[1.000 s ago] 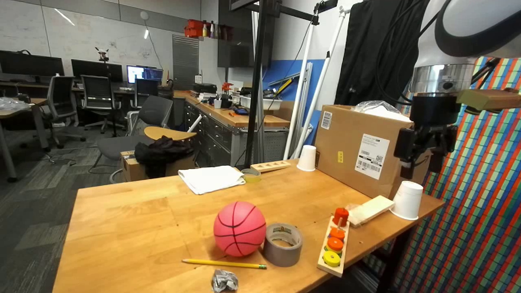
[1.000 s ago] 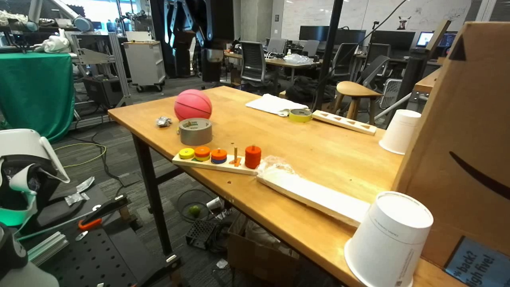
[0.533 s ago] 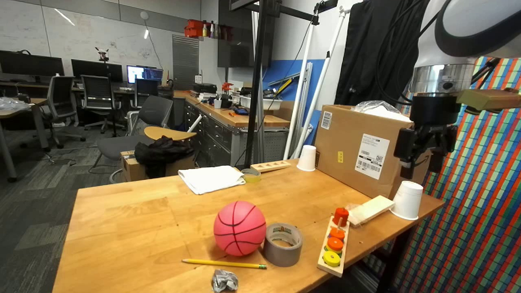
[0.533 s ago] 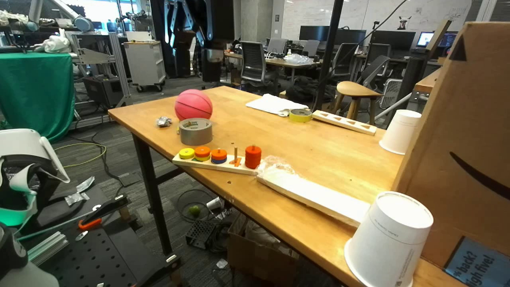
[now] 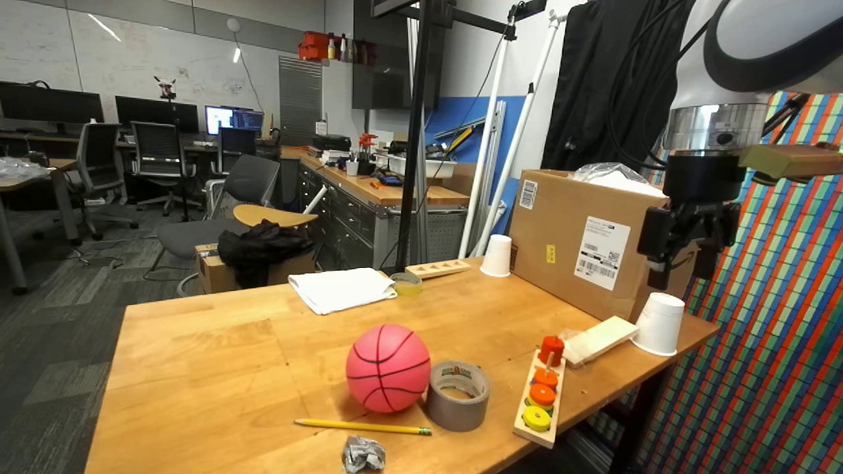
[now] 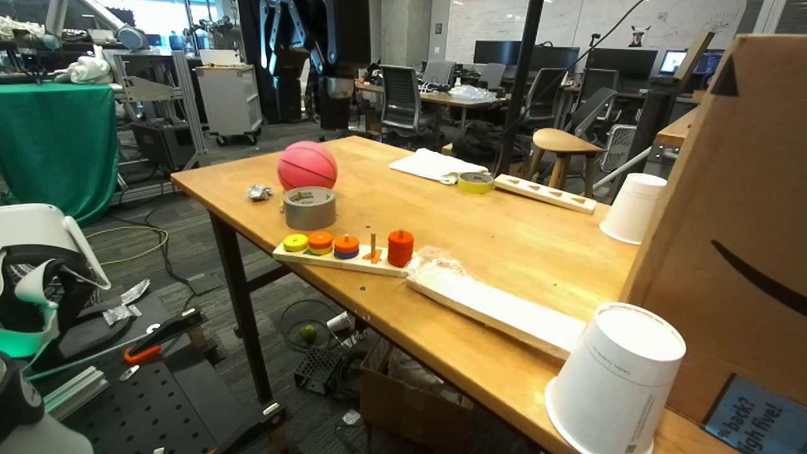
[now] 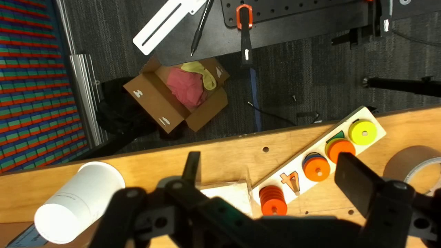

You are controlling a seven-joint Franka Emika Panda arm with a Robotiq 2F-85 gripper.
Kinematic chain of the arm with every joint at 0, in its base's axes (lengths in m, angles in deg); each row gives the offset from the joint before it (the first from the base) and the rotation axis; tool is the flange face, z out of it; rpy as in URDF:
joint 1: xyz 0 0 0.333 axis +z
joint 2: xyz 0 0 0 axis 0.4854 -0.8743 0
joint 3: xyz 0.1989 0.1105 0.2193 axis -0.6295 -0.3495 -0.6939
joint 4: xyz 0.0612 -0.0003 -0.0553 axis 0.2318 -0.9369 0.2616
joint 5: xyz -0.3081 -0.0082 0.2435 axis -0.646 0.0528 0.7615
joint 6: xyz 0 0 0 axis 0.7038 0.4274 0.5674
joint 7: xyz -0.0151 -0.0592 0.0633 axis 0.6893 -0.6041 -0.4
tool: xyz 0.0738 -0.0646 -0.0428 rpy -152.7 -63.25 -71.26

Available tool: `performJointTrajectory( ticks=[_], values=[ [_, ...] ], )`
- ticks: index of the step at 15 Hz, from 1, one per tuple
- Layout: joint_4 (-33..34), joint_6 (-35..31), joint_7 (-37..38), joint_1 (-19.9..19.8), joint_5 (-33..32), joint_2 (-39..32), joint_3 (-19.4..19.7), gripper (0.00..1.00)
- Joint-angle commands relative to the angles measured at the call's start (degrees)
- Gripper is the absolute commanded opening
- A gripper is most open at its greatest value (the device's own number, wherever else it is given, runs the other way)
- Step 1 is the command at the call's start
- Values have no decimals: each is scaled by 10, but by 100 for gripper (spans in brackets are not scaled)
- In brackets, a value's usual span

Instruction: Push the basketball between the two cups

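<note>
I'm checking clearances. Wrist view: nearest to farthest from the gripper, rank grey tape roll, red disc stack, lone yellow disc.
1. Red disc stack: framed by the open gripper.
2. Lone yellow disc: right.
3. Grey tape roll: right edge.

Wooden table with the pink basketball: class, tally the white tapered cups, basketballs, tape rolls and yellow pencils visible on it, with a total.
White tapered cups: 2
Pink basketball: 1
Grey and yellow tape rolls: 2
Yellow pencil: 1
Total: 6
</note>
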Motion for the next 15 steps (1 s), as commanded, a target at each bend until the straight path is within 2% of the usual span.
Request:
performJointTrajectory(
  ticks=[1, 7, 11, 13, 15],
  values=[
    [1, 2, 4, 7, -3, 0, 5, 100],
    [1, 2, 4, 7, -3, 0, 5, 100],
    [-40, -29, 11, 42, 7, 31, -25, 100],
    [-65, -61, 15, 65, 13, 47, -40, 100],
    [-86, -102, -11, 96, 15, 55, -51, 100]
  ],
)
